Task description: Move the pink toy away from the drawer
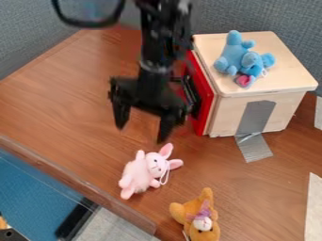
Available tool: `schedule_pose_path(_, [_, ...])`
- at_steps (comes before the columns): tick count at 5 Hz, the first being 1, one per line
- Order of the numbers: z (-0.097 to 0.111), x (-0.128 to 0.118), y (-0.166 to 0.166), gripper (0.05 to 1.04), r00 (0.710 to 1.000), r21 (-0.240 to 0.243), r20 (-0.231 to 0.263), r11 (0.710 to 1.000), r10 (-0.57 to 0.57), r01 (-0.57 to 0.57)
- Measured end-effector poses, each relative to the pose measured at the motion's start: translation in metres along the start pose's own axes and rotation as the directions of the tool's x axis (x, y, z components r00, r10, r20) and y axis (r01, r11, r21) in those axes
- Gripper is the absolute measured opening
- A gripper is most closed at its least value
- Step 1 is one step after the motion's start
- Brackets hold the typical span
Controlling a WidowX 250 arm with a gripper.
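Note:
The black gripper (140, 134) hangs over the table just left of the drawer's red front, its two fingers spread apart with nothing between them. Below it, near the table's front left edge, the pink toy (142, 172), a plush rabbit with a white string, lies on the wood. Its ears point up and right, close under the right fingertip. The drawer (202, 96) has a red front on the left side of a light wooden box, partly hidden behind the gripper.
A blue plush elephant (234, 52) lies on top of the wooden box (283, 75). Grey tape (255, 123) runs down the box's side onto the table. An orange plush toy (185, 210) lies at the bottom. Grey partitions stand behind; the table edge (75, 183) runs along the lower left.

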State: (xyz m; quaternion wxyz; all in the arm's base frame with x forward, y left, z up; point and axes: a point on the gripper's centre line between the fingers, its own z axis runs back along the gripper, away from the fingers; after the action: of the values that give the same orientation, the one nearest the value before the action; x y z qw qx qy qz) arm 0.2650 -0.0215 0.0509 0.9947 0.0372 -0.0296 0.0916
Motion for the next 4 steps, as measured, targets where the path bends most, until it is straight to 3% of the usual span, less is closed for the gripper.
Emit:
schedule_pose_path(1, [-0.009,-0.013,-0.012,1.0,0.999,-0.017,-0.004,0.999,-0.046,0.046])
schedule_pose_path(2, [-0.026,-0.016,-0.014,1.0,0.997,-0.017,-0.037,0.998,-0.061,0.06])
schedule_pose_path(3, [-0.046,-0.023,-0.012,1.0,0.992,-0.003,-0.12,0.999,-0.042,0.042])
schedule_pose_path(4, [-0.049,-0.024,-0.014,0.945,0.988,-0.005,-0.145,0.999,-0.045,0.045])
